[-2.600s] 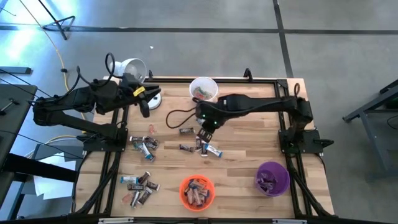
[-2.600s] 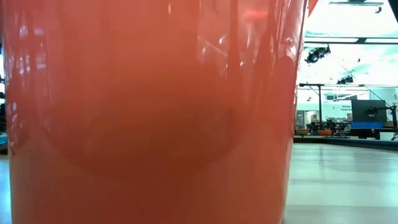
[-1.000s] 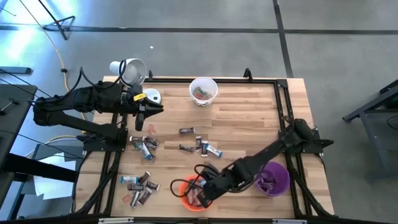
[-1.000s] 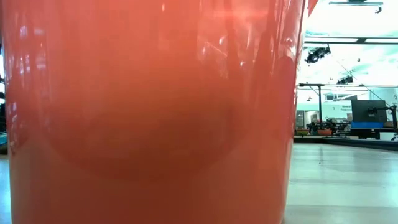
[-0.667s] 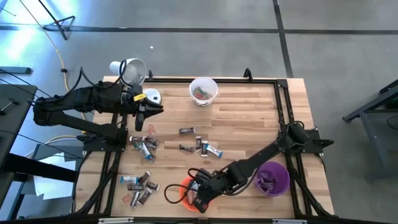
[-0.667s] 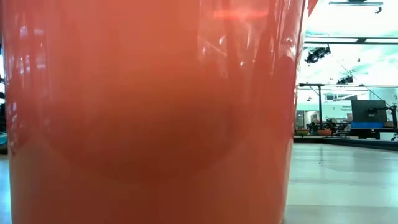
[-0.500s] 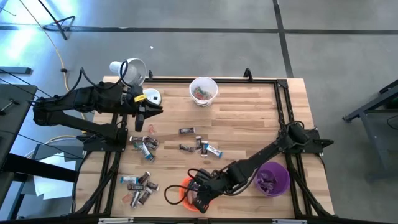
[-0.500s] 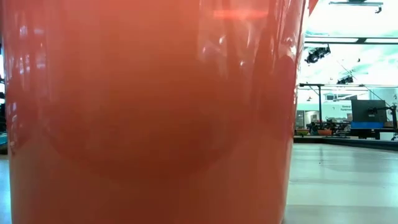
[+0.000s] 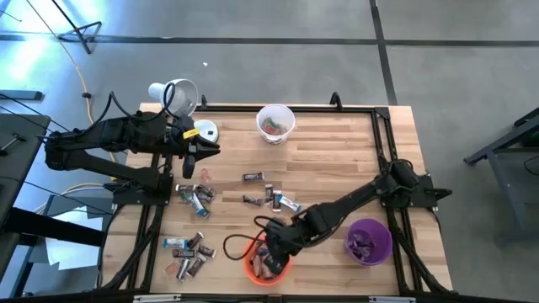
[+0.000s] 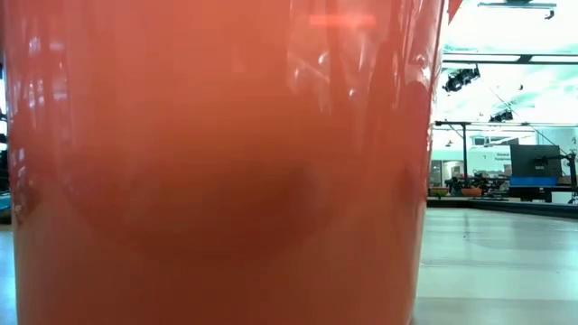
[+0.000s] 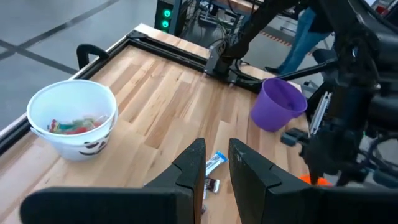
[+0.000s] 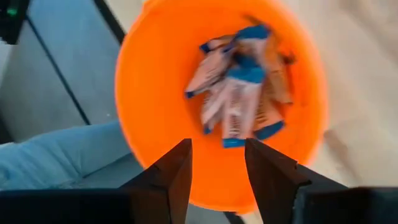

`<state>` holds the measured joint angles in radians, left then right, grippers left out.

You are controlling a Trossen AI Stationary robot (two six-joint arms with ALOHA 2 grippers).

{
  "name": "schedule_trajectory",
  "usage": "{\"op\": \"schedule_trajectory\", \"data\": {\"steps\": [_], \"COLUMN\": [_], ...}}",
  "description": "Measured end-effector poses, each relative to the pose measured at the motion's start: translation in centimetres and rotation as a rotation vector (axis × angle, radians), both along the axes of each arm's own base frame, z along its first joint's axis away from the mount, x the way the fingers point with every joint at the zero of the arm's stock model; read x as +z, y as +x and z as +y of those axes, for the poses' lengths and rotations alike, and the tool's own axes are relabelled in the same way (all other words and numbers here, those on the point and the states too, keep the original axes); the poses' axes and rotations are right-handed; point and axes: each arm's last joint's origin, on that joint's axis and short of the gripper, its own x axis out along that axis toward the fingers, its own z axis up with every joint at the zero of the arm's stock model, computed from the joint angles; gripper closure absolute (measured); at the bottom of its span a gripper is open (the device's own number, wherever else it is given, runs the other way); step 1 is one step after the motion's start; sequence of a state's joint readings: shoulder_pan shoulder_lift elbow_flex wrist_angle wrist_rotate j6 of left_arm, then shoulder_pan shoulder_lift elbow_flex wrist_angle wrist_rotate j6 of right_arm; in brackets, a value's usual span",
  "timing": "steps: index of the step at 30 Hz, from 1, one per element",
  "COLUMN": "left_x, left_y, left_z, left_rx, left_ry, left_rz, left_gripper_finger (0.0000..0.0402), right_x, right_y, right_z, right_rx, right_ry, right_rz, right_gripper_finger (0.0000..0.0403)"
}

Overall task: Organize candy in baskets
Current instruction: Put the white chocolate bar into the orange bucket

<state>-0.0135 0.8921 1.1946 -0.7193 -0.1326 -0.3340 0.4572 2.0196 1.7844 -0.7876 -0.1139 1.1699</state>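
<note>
My right gripper (image 9: 271, 257) hangs over the orange basket (image 9: 253, 270) at the table's (image 9: 337, 160) near edge, its two fingers (image 12: 174, 180) parted with nothing between them; through that gap I look straight down on blue-and-tan wrapped candy bars (image 12: 239, 99) lying in the basket's bottom. My forearm and a loop of black cable (image 9: 238, 246) cover most of the basket from above. In the low view the same basket's orange wall (image 10: 217, 162) stands right against the lens and blocks nearly all of the table. The purple basket (image 9: 369, 241) sits to the right of the orange one, with wrapped pieces inside, and the white basket (image 9: 275, 122) stands near the far edge, holding red and green pieces. Loose candy lies in clusters: a few bars mid-table (image 9: 271, 199), a heap toward the left (image 9: 194, 197), another near the front-left corner (image 9: 189, 252). My left gripper (image 9: 189, 167) waits above the table's left side beside a white desk lamp (image 9: 180, 97), fingers (image 11: 189, 168) a narrow gap apart and holding nothing.
</note>
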Motion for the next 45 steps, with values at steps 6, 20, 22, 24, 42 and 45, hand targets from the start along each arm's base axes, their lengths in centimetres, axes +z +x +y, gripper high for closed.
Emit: {"op": "schedule_trajectory", "data": {"steps": [6, 20, 22, 24, 42, 45], "left_x": [0.0, 0.4, 0.4, 0.4, 0.4, 0.6], "left_y": [0.0, 0.0, 0.0, 0.0, 0.0, 0.0], "left_z": [0.1, 0.6, 0.6, 0.7, 0.8, 0.8], "left_rx": [0.003, 0.106, 0.118, 0.131, 0.154, 0.186], "left_ry": [0.068, 0.267, 0.291, 0.308, 0.317, 0.307], "left_rz": [0.004, 0.011, 0.016, 0.019, 0.020, 0.000], "left_gripper_finger": [0.0346, 0.0346, 0.0346, 0.0346, 0.0346, 0.0346], "right_x": [1.1, 2.2, 2.1, 2.1, 0.5, -0.4], "right_y": [-0.5, -1.0, -1.1, -1.3, -0.2, 0.2], "right_z": [-3.2, -10.6, -11.8, -12.9, -17.4, -18.0], "right_rx": [-0.043, -0.163, -0.154, -0.129, 0.040, 0.102], "right_ry": [-0.049, -0.166, -0.182, -0.194, -0.300, -0.317], "right_rz": [0.076, 0.209, 0.239, 0.266, 0.276, 0.291], "right_gripper_finger": [0.0263, 0.0263, 0.0263, 0.0263, 0.0263, 0.0263]}}
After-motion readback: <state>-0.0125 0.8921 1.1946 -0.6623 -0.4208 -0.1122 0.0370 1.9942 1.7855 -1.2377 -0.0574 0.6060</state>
